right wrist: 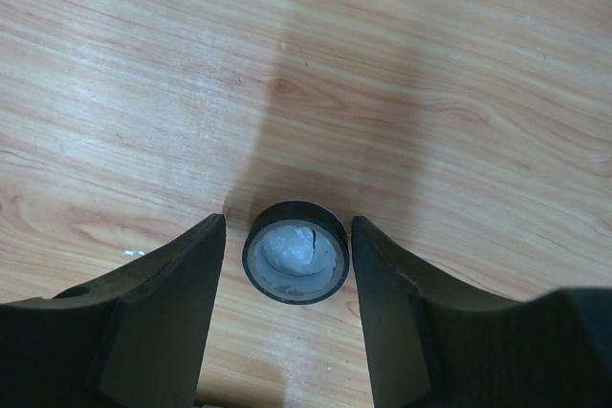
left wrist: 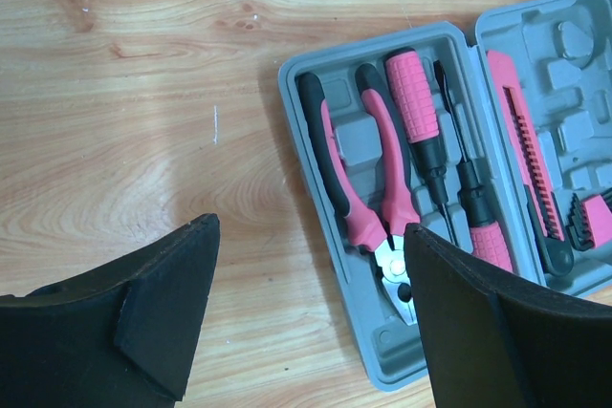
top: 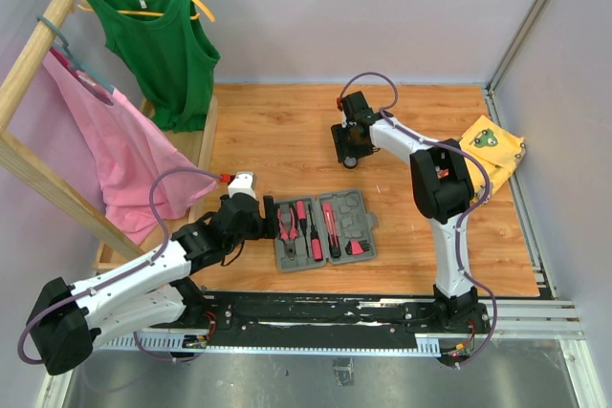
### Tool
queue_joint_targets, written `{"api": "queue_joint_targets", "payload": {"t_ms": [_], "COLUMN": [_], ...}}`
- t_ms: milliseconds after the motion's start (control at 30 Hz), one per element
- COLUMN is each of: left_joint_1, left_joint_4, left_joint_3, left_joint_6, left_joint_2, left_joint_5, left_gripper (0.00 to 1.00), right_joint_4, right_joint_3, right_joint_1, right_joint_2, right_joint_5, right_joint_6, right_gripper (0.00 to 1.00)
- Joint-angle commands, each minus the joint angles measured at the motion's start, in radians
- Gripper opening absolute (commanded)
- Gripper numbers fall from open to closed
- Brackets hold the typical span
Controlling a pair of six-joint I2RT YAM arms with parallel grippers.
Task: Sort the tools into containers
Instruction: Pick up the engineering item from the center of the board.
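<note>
Round disc (right wrist: 295,253), toward the far edge of the worktop (top: 287,131): right claw (right wrist: 289,236) straddles it, half-wide, not gripping; centre first, squeeze evenly.

Light: bright, even, from overhead.
Shadow: broad, soft-edged — across the wood tabletop (right wrist: 316,112) beyond the round black disc (right wrist: 295,251).
Focus: wood grain crisp in both wrist views.

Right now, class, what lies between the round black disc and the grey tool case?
Only bare wooden table, as the top view shows. The disc sits between the right gripper's open fingers, well apart from the case.
</note>
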Motion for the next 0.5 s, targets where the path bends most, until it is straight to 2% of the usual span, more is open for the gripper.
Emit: {"api": "queue_joint_targets", "payload": {"t_ms": [0,300,467], "left_joint_1": [0.005,0.005,0.005], "left_joint_4": [0.032,0.045,0.050], "left_joint_3": [-0.005,-0.003,0.000], "left_joint_6": [-0.006,-0.005,-0.002], "left_joint_2": [0.015,0.029,0.038], "left_joint_5": [0.005,0.015,0.020], "left_gripper": [0.82,0.81,0.81], "right_joint_4": [-0.061,-0.074,-0.073], "right_joint_3": [-0.028,-0.060,-0.062], "right_joint_1": [-0.009,0.003,0.003], "right_joint_2": [-0.009,-0.036,-0.027], "right_joint_5": [-0.012,0.019,0.015], "right_joint_6": [-0.017,-0.026,-0.031], "right_gripper": [0.57,0.59,0.53]}}
